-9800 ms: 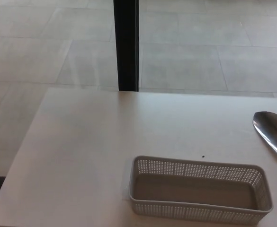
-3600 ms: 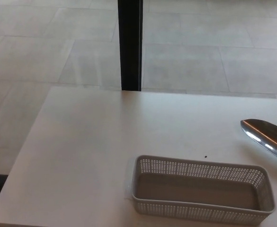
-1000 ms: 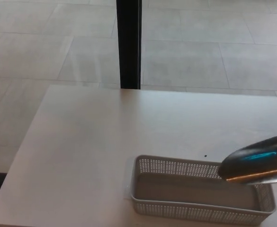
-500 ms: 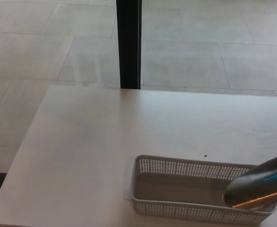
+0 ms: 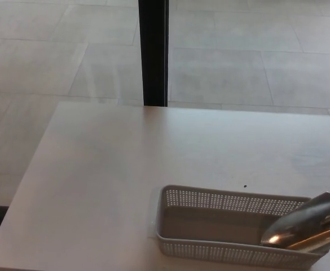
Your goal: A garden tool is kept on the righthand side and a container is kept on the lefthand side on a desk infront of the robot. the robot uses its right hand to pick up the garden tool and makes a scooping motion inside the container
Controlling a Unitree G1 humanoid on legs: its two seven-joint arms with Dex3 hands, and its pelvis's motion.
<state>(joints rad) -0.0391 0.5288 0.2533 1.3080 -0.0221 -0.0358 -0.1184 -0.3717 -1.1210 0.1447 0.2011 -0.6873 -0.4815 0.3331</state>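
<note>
We see a pale, matte worktop [image 5: 125, 169] filling the near part of the scene, its far edge running left to right and its left edge slanting toward the near left corner. A small dark speck [image 5: 245, 186] lies on its surface, right of centre. Beyond the far edge lies a floor [image 5: 255, 62] of large grey tiles with thin joints. A black upright post [image 5: 153, 51] rises from behind the far edge, slightly left of centre.

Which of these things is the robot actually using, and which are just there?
In use:
- metal scoop, its blade dipped into the basket's right end
- grey perforated basket

Just there:
- white desk
- black post
- tiled floor
</note>
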